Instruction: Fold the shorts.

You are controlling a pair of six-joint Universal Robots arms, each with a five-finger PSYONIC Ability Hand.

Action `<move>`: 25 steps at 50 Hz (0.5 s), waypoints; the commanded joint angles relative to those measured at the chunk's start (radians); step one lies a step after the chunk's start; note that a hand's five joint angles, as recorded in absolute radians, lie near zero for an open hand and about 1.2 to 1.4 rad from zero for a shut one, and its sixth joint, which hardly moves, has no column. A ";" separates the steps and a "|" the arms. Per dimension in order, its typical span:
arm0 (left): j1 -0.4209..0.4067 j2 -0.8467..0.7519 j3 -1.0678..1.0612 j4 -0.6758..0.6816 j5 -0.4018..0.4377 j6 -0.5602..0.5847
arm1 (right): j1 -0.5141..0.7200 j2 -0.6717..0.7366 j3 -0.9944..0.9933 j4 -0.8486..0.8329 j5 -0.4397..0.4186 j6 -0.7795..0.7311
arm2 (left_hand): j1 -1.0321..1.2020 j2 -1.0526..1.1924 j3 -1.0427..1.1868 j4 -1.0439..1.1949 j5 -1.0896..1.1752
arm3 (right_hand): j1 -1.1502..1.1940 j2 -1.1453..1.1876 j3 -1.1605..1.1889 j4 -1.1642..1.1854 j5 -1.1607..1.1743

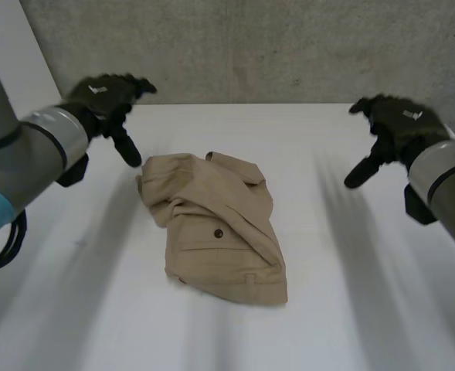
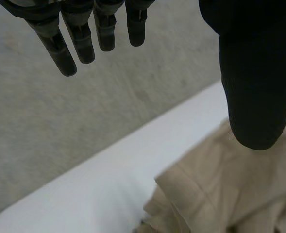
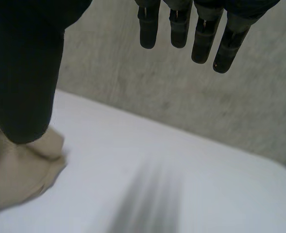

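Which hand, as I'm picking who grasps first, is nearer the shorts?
The left hand: it hangs just beside the shorts, at their edge, while the right hand is well clear of them.

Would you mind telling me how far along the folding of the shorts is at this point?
Done: nothing yet; the tan shorts lie in the middle of the white table as a compact, rumpled bundle, layers overlapping, a pocket button on top. In hand: nothing; the left hand and right hand hover open on either side, clear of the cloth. Left: probably smoothing and all of the folding.
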 commanded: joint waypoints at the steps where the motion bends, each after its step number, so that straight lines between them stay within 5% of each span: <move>1: 0.005 -0.132 0.002 0.003 0.040 0.097 | 0.057 0.077 0.077 0.012 0.001 0.146 | 0.015 -0.002 -0.018 -0.003 -0.019 | -0.029 -0.047 -0.035 -0.063 -0.071; 7: 0.005 -0.213 0.016 0.014 0.036 0.111 | 0.100 0.121 0.146 0.012 -0.011 0.326 | 0.044 0.027 0.012 0.027 0.010 | -0.029 -0.047 -0.035 -0.063 -0.071; 25: -0.013 -0.291 0.051 0.086 0.022 0.109 | 0.277 0.312 0.048 0.011 -0.008 0.514 | 0.297 0.279 0.264 0.279 0.263 | -0.029 -0.047 -0.035 -0.063 -0.071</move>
